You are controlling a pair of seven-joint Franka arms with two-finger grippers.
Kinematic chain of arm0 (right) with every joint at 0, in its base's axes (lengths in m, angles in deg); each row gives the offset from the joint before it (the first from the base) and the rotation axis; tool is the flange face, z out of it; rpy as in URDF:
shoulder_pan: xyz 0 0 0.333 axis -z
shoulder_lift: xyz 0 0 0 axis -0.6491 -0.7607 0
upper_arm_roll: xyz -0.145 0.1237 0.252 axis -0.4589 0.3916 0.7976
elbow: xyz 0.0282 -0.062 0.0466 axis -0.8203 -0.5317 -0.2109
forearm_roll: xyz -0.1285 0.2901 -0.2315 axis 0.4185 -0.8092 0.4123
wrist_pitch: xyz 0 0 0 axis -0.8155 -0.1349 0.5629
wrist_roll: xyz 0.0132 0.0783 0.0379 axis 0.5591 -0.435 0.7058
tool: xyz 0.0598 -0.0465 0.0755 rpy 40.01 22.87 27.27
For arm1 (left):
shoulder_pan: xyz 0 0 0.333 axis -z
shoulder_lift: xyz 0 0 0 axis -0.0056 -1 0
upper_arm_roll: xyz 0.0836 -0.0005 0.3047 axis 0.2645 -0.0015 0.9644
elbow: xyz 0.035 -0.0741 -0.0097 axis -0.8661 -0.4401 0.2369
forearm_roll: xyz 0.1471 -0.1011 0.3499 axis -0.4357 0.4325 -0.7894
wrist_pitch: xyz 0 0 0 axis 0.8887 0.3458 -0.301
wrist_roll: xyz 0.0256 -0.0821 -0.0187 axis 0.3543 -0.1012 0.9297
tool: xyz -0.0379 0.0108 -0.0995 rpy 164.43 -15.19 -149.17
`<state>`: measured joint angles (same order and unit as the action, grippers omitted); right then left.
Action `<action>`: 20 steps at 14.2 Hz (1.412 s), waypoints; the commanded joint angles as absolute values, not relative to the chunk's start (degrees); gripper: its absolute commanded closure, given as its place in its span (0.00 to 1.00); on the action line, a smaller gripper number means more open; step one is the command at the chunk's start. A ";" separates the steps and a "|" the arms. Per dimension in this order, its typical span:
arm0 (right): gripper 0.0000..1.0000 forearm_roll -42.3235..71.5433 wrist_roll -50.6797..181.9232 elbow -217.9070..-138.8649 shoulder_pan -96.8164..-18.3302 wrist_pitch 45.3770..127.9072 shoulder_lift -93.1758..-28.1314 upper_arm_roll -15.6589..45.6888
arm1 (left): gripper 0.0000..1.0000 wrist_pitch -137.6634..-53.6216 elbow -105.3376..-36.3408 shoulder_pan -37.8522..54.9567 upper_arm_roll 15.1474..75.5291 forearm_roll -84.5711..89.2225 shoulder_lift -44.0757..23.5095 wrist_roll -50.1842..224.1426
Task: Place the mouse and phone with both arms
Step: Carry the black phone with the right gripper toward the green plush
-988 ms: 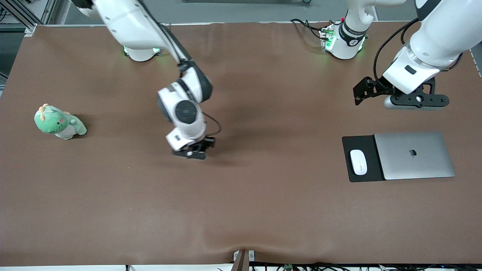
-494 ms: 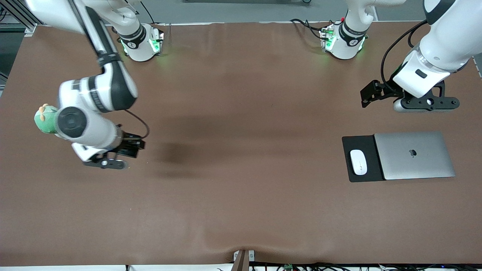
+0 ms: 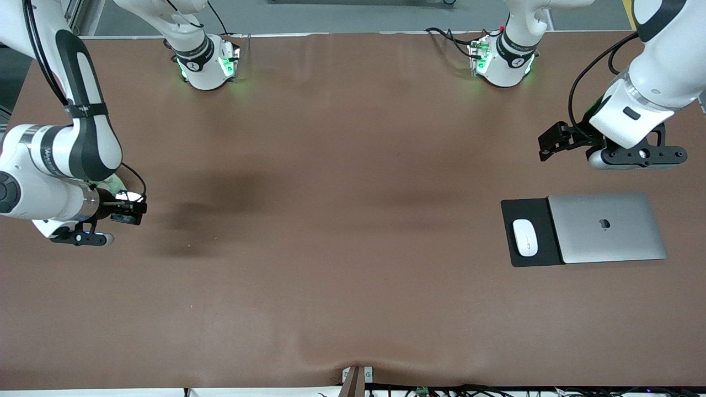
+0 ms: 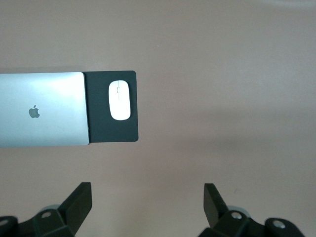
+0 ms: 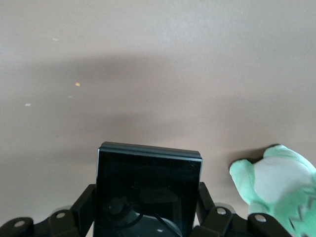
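My right gripper (image 3: 124, 213) is shut on the black glossy phone (image 3: 128, 216) and holds it above the table at the right arm's end. In the right wrist view the phone (image 5: 148, 190) stands upright between the fingers (image 5: 83, 205). The white mouse (image 3: 525, 237) lies on a black mat (image 3: 524, 209) toward the left arm's end; it also shows in the left wrist view (image 4: 119, 100). My left gripper (image 3: 552, 143) hangs open and empty in the air, over bare table beside the mat; its fingertips (image 4: 81, 195) stand wide apart.
A closed silver laptop (image 3: 606, 227) lies on the mat (image 4: 98, 123), beside the mouse, and shows in the left wrist view (image 4: 42, 109). A green plush dinosaur (image 5: 281, 182) sits on the table right by my right gripper; the right arm mostly hides it in the front view.
My right arm has swung from the table's middle to the right arm's end, carrying the phone, and now covers the plush. My left gripper has drifted a little toward its table end.
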<state>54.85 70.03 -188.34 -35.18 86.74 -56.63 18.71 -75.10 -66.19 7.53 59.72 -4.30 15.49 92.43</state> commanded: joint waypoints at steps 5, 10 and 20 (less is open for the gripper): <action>1.00 55.06 64.50 -208.73 -29.31 108.64 -54.24 20.02 | 0.00 -74.46 -65.43 7.15 59.71 -3.94 15.34 91.17; 1.00 55.15 60.05 -214.27 -29.49 117.43 -54.50 20.02 | 0.00 -74.54 -64.99 6.62 59.71 -3.94 15.16 91.43; 0.88 55.15 52.64 -214.54 -25.81 120.17 -55.29 20.02 | 0.00 -74.81 -64.03 6.62 59.80 -4.12 14.64 92.22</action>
